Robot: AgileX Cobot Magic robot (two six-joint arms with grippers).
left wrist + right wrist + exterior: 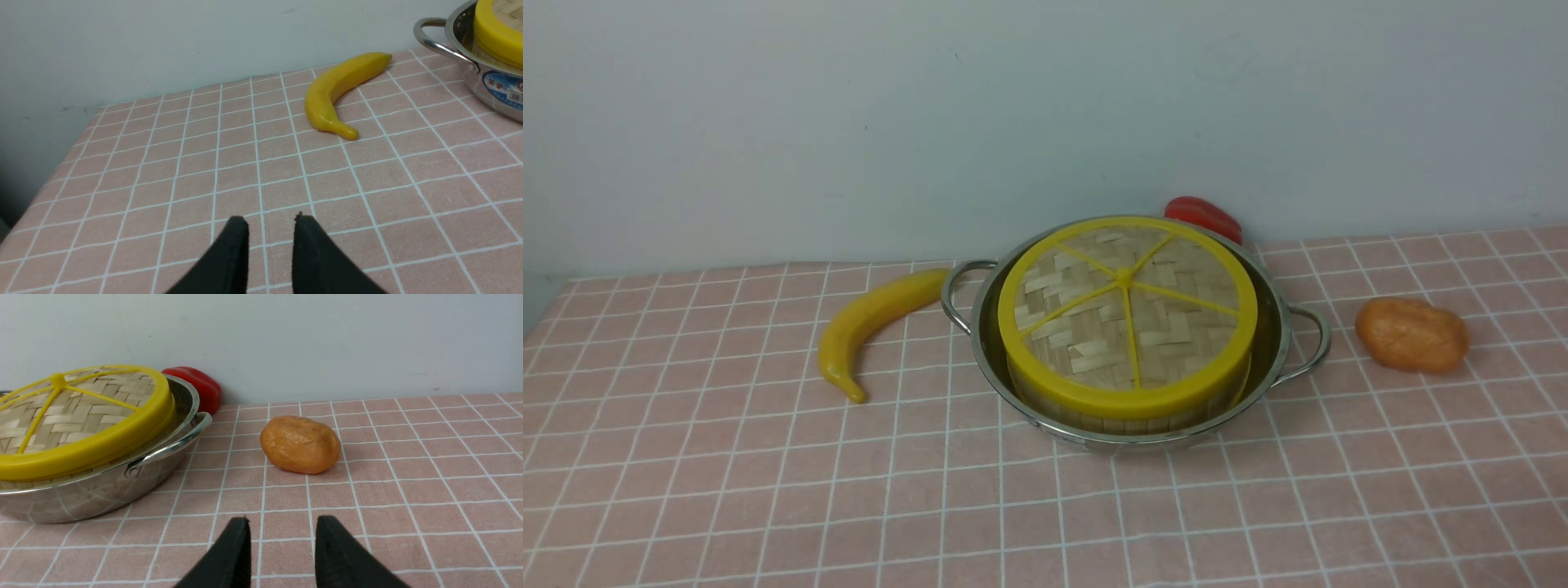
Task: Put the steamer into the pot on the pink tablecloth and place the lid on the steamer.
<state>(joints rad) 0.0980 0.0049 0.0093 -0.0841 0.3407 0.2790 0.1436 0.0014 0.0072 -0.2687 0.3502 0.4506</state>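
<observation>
We see a bench covered by the pink tablecloth (768, 490), its white grid running back to a plain pale wall (849, 122). The pot (1278, 347) stands on the cloth near that wall, and we take it as our landmark. The steamer (1094, 412) sits inside the pot, and the lid (1127, 314) lies on top of the steamer, slightly tilted. A yellow banana (866, 327) lies just left of the pot, its tip close to the pot's handle. An orange lump (1413, 335) rests to the pot's right, apart from it. A red pepper (1205, 216) peeks out behind the pot, against the wall. Our left claw (269, 222) hangs over bare cloth, fingers apart and empty; our right claw (282, 524) likewise, apart and empty.
</observation>
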